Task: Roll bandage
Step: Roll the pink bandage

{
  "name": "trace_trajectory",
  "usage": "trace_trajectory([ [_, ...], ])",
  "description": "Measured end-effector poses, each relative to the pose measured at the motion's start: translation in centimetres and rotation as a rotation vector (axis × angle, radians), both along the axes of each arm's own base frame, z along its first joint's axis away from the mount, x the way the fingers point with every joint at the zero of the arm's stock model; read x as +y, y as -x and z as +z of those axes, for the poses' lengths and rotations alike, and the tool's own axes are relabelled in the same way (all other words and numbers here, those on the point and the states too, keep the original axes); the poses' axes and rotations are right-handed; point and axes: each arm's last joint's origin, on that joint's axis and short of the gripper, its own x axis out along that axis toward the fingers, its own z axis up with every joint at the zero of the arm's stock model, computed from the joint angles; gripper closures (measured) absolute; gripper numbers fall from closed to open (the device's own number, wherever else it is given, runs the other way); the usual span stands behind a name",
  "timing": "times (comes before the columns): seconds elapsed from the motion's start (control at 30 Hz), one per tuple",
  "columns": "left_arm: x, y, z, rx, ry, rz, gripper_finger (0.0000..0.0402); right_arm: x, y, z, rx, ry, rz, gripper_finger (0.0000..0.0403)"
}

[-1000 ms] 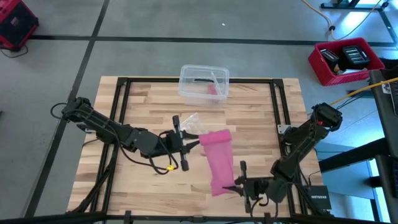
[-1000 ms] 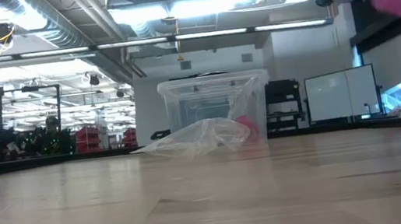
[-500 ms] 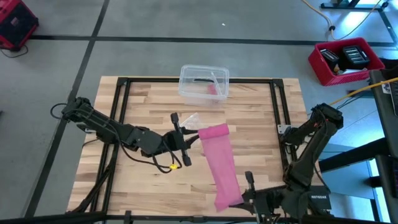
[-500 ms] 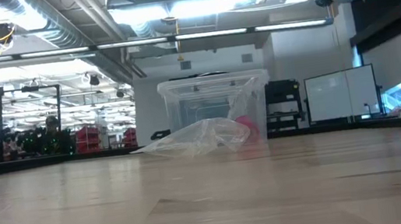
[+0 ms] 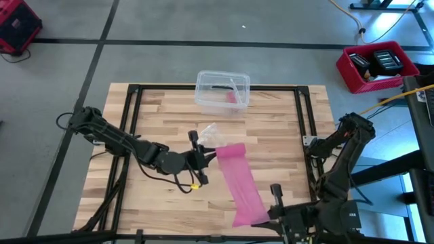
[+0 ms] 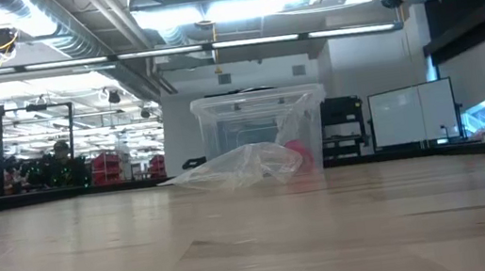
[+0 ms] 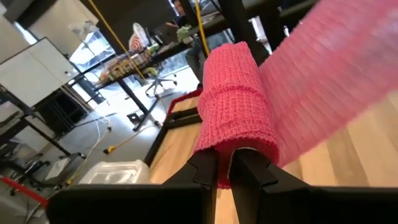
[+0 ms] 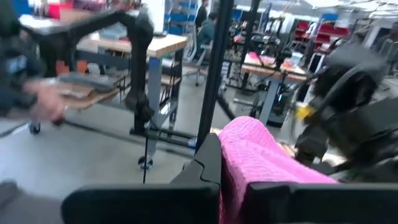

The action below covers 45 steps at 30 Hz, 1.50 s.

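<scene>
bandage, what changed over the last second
The right end effector pulled its end of the bandage toward the table's near edge, drawing the folded strip out long and straight. The left end effector shifted slightly, keeping the rolled end clamped. The plastic box and wrapper stayed put.

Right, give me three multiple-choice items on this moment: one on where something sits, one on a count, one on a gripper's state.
1. Where is the clear plastic box?
A. At the table's far edge
B. Under the left arm
C. On the floor

2. How many grippers hold the bandage?
A. None
B. One
C. Two

3. How is the left gripper?
A. Wide open
B. Shut on the bandage's rolled end
C. Holding the clear wrapper

Key: 1 A, the high view shows it at the far edge. 2 C, the right gripper clamps the other end. 3 B, the left wrist view shows its fingers pinching the roll.
</scene>
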Motion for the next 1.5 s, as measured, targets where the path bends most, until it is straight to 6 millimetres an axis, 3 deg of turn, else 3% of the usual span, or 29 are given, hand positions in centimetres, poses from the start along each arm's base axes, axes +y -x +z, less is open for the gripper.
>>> trace_trajectory([
  [0.47, -2.8, -1.8, -5.5, 0.172, -0.068, -0.1, 0.038, -4.2, -3.1, 4.8, -0.06, -0.084, -0.126, 0.0399],
  [0.8, -5.4, -1.6, -7.4, 0.221, -0.104, -0.185, 0.038, -9.4, -4.0, 6.4, -0.026, -0.085, -0.262, 0.0399],
  [1.1, -7.7, -0.8, -6.9, 0.164, -0.127, -0.267, 0.038, -12.8, -5.8, 5.2, 0.085, -0.034, -0.371, 0.0398],
  [1.5, -9.3, 0.2, -6.8, 0.146, -0.104, -0.312, 0.038, -17.0, -8.2, -0.3, 0.248, 0.01, -0.591, 0.0398],
])
